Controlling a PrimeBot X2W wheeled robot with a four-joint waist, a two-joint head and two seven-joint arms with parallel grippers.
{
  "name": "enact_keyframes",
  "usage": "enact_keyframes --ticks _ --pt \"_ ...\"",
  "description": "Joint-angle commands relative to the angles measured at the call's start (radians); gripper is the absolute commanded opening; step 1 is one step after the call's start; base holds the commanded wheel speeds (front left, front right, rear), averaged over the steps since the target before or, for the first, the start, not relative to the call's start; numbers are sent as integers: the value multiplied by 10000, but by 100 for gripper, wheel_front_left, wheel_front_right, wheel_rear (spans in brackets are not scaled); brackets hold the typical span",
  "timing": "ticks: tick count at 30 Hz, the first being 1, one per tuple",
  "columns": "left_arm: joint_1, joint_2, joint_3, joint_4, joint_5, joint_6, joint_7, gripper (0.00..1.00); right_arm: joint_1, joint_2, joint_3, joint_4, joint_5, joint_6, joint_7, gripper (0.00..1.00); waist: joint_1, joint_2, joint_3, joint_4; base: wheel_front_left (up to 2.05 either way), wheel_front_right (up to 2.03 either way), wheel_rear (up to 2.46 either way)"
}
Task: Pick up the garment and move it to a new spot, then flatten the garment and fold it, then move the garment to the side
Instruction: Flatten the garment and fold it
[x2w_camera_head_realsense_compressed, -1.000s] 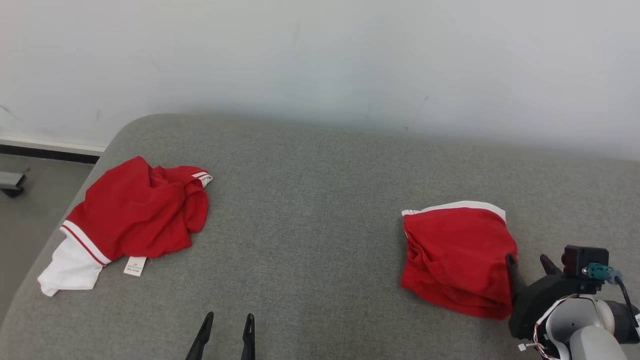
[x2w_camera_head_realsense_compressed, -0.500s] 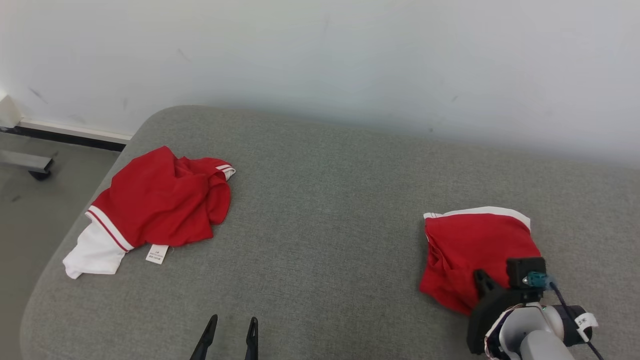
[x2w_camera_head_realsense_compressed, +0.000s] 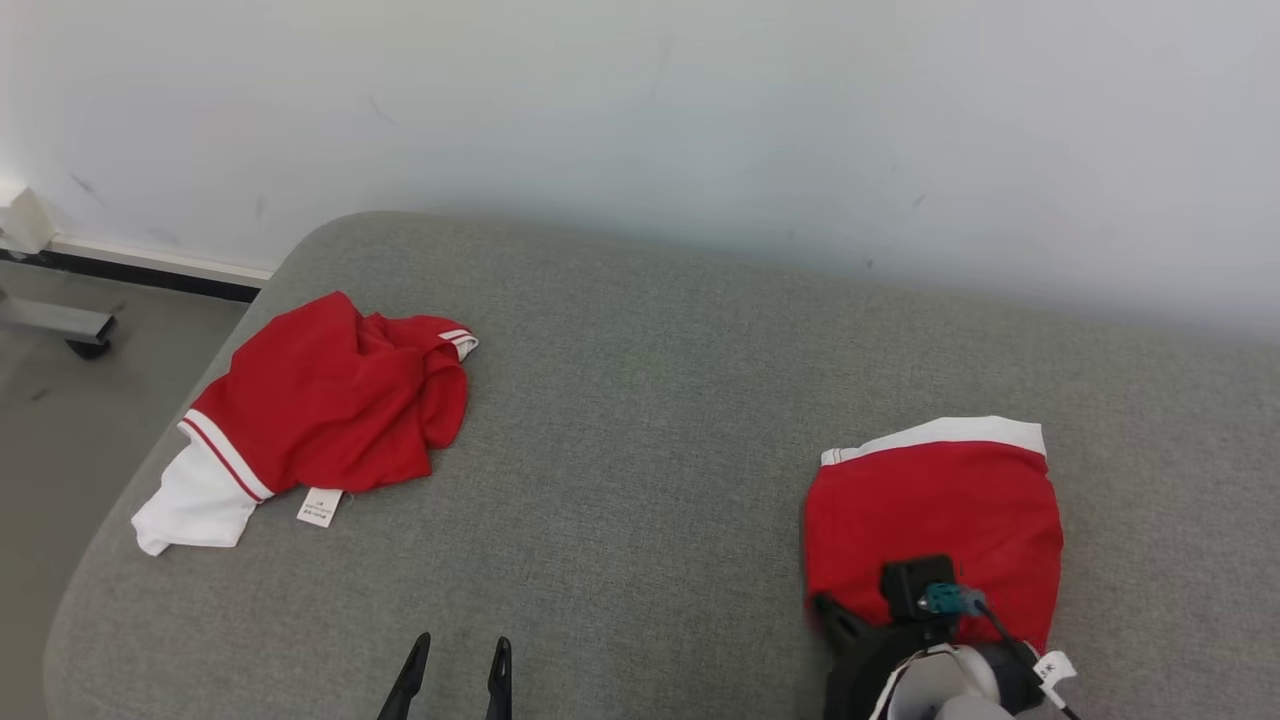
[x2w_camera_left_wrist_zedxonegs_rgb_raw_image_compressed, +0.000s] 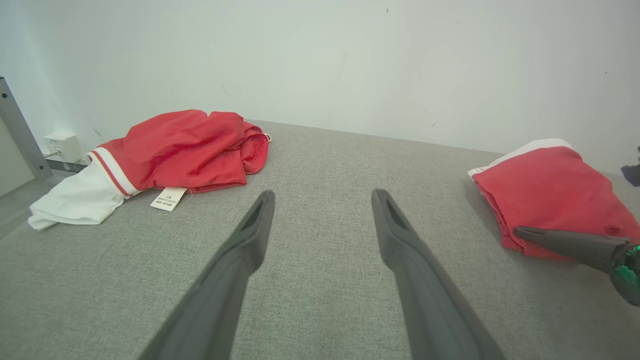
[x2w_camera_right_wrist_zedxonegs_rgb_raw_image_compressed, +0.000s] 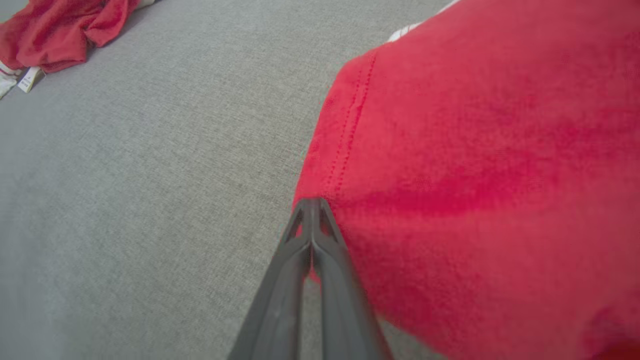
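A folded red garment (x2w_camera_head_realsense_compressed: 930, 510) with a white band along its far edge lies on the right of the grey padded surface (x2w_camera_head_realsense_compressed: 640, 400). It also shows in the left wrist view (x2w_camera_left_wrist_zedxonegs_rgb_raw_image_compressed: 545, 190) and, close up, in the right wrist view (x2w_camera_right_wrist_zedxonegs_rgb_raw_image_compressed: 475, 150). My right gripper (x2w_camera_head_realsense_compressed: 835, 615) is at its near left corner. In the right wrist view, the right gripper (x2w_camera_right_wrist_zedxonegs_rgb_raw_image_compressed: 311, 205) is shut, with red cloth pinched between the fingers at the hemmed corner. My left gripper (x2w_camera_head_realsense_compressed: 461, 642) hovers open over bare surface at the front middle, and in the left wrist view this gripper (x2w_camera_left_wrist_zedxonegs_rgb_raw_image_compressed: 324, 195) holds nothing.
A second, crumpled red and white garment (x2w_camera_head_realsense_compressed: 320, 410) with a white label lies near the surface's left edge. Beyond that edge is the floor (x2w_camera_head_realsense_compressed: 60, 420) with a metal frame foot (x2w_camera_head_realsense_compressed: 60, 325). A white wall rises behind the surface.
The right gripper swung from the folded garment's right side to its near left corner and shut there. The garment's near edge shifted left and smoothed out. The head camera also turned.
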Motion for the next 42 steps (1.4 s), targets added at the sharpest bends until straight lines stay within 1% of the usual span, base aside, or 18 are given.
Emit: enact_keyframes --ticks 1,4,9,10,11,14,18,24,28,31,33,37,42 --pt "75 -12 15 -2 -15 35 -31 100 -68 11 260 -35 250 -24 -89 0 0 0 -15 -61 0 0 0" --pt "107 -14 78 -39 -29 78 -31 100 -134 4 780 -195 772 -25 -227 0 0 0 -48 -210 0 0 0" --pt "148 -12 221 -129 -47 124 -31 100 -157 5 1143 -773 1388 -24 -727 0 0 0 -158 -549 0 0 0" --pt "153 -14 248 -148 -46 141 -31 100 -121 5 1134 -934 1457 -24 -894 47 0 0 -181 -619 0 0 0" --pt "170 -11 301 -169 -60 174 -31 100 -78 4 1089 -1113 1471 -24 -1078 100 0 0 -212 -714 0 0 0" --pt "230 -12 474 -248 -81 213 -31 100 206 1 778 -1607 1363 -24 -1572 100 0 0 -298 -1006 0 0 0" --pt "235 -14 725 -381 -156 294 -31 100 724 4 -71 -2392 873 -24 -2166 100 0 0 -401 -1418 0 0 0" --pt "218 -14 1102 -445 -270 336 -31 100 2024 6 -1737 -4067 -94 -24 -2499 100 0 0 -538 -2044 0 0 0" --pt "194 -12 1362 -546 -328 378 -31 100 2972 11 -2561 -5239 -553 -24 -2594 100 0 0 -631 -2497 0 0 0" --pt "156 -14 1555 -532 -260 309 -31 100 3547 -26 -2877 -5746 -643 -24 -2454 100 0 0 -696 -2787 0 0 0" --pt "156 -13 1686 -438 -232 205 -31 100 3775 -108 -2913 -5964 -633 -24 -2436 100 0 0 -740 -2956 0 0 0" --pt "284 -14 1920 -135 -209 -43 -31 100 4175 -355 -2926 -5996 -420 -24 -2342 100 0 0 -844 -3248 0 0 0" --pt "348 -11 2296 460 -206 -296 -31 100 4249 -648 -2914 -5826 -149 -24 -2351 100 0 0 -919 -3392 0 0 0"
